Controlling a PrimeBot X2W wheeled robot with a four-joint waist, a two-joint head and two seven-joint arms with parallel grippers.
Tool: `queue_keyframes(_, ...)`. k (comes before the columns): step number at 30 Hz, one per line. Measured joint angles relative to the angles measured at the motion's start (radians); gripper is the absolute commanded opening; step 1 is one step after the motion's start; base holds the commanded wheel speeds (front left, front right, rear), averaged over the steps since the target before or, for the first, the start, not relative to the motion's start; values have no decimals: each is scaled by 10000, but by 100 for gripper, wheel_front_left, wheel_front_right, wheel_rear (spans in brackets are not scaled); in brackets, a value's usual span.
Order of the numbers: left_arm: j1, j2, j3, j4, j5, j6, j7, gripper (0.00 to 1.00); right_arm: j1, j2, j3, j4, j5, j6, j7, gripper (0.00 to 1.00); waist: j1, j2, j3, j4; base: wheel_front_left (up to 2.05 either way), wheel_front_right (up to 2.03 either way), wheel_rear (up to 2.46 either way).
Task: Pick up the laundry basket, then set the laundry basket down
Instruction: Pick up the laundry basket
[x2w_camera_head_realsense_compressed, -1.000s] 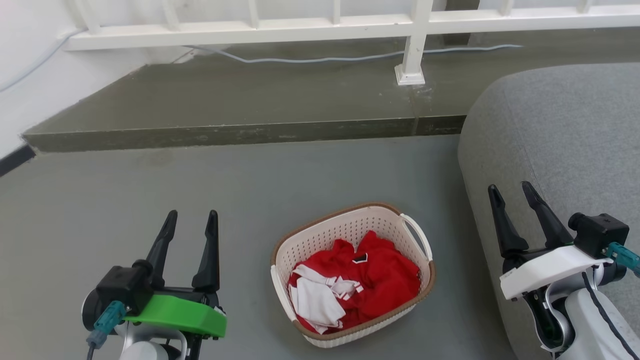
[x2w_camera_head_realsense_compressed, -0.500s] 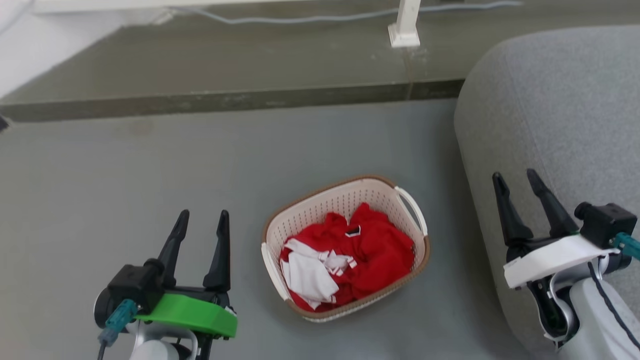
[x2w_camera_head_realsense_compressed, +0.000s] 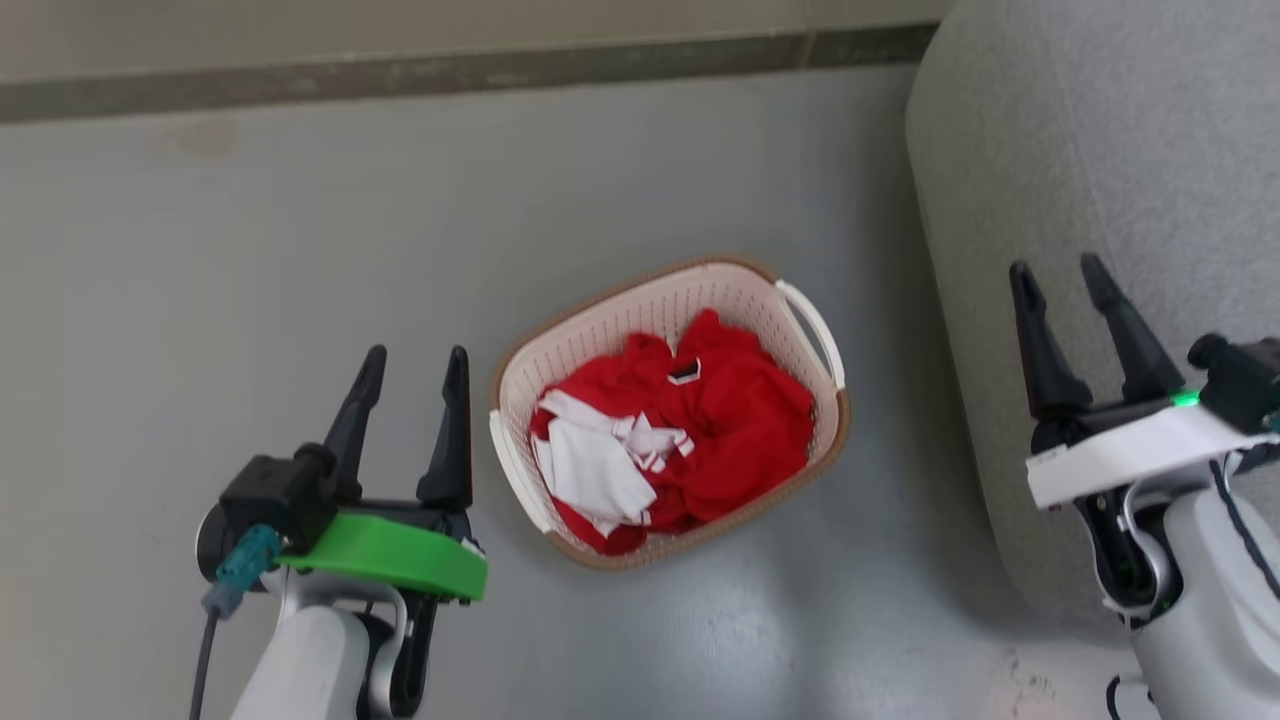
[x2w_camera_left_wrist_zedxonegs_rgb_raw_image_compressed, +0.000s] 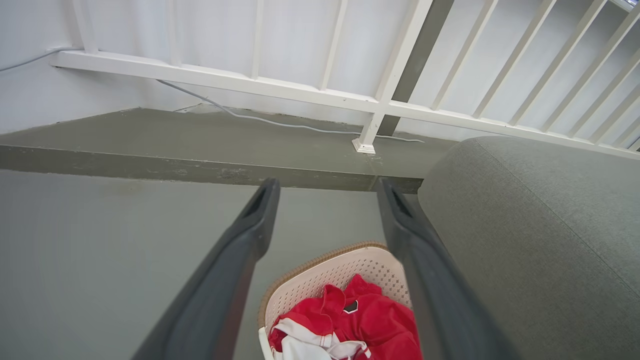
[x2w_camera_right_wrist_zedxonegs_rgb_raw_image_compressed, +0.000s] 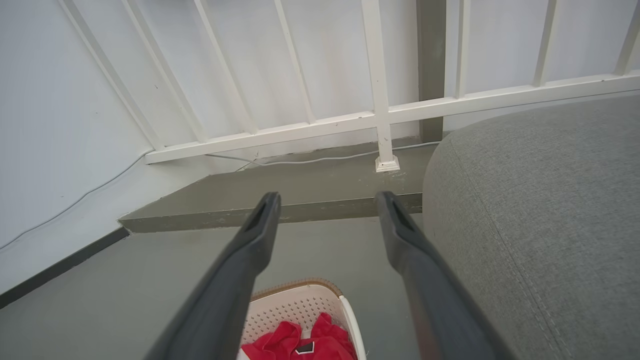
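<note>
Laundry basket (x2w_camera_head_realsense_compressed: 610, 330) is sitting on the grey floor (x2w_camera_head_realsense_compressed: 250, 250) between the two grippers, near the grey sofa (x2w_camera_head_realsense_compressed: 1100, 150), and it is holding red and white clothes (x2w_camera_head_realsense_compressed: 720, 430). The left gripper (x2w_camera_head_realsense_compressed: 417, 355) is hovering just beside the basket's left end, its fingers standing apart and gripping nothing. The right gripper (x2w_camera_head_realsense_compressed: 1054, 266) is hanging apart from the basket, over the sofa, its fingers also spread and gripping nothing.
</note>
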Motion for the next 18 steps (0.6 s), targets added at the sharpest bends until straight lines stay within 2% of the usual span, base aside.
queue_keyframes(9,-552,-8,-63,989,-656,391,0,100,-622,-132,109,-261,274,0,0,100,0,0,1105,-168,0,0,0)
queue_keyframes(18,-1402,-23,-648,3133,-1413,441,19,100,-1065,-245,251,-412,654,0,-13,100,1,0,2114,-434,0,0,0)
